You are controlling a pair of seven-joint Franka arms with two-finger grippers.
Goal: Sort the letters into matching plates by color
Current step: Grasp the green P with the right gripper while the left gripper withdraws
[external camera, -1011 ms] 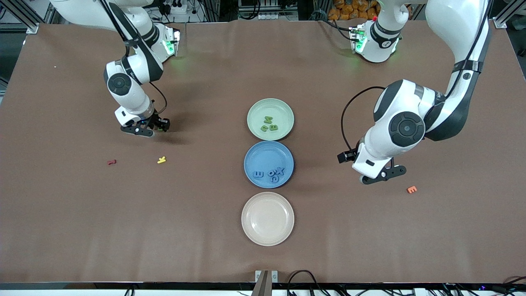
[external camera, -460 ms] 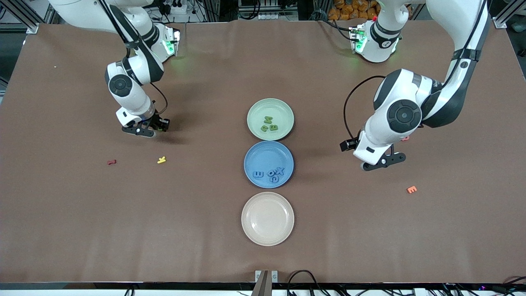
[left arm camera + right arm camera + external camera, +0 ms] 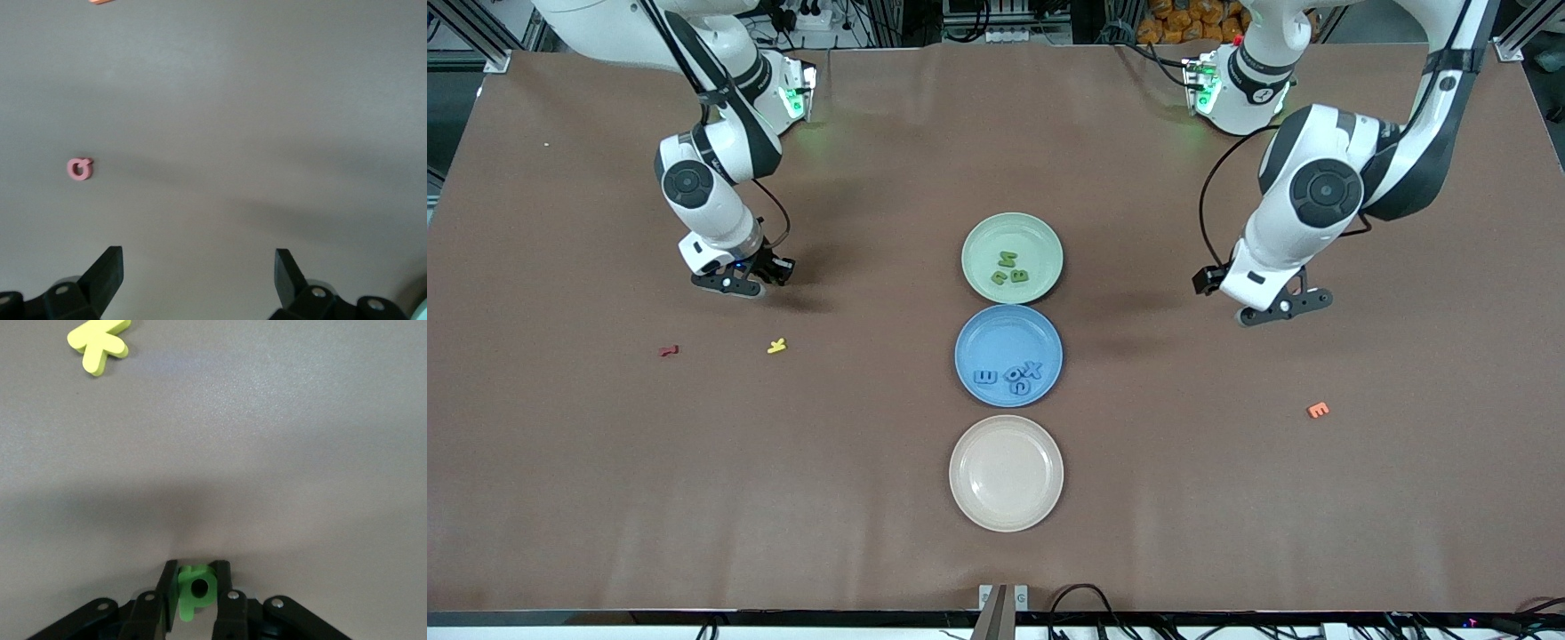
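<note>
Now the right gripper [image 3: 740, 283] is sitting low at the table [image 3: 569, 498] toward the right arm's end, and its fingers [image 3: 167, 595] are pinching a small green letter [image 3: 195, 588] between them, as the right wrist view is showing. A yellow letter [image 3: 776, 346] and a dark red letter [image 3: 668, 350] are lying on the bare surface nearer the front camera than that gripper. The left gripper [image 3: 1282, 306] is hanging over bare table toward the left arm's end with its fingers [image 3: 107, 270] standing wide apart and gripping nothing; its wrist view is showing a pink letter [image 3: 79, 168] lying flat on the table. An orange letter [image 3: 1317, 409] is lying nearer the front camera. Down the middle of the table three plates are sitting in a row: the green plate [image 3: 1040, 233] is carrying three green letters [image 3: 1009, 268], the blue plate [image 3: 996, 333] is carrying blue letters [image 3: 1011, 375], and the beige plate [image 3: 1006, 474] is nearest the front edge.
</note>
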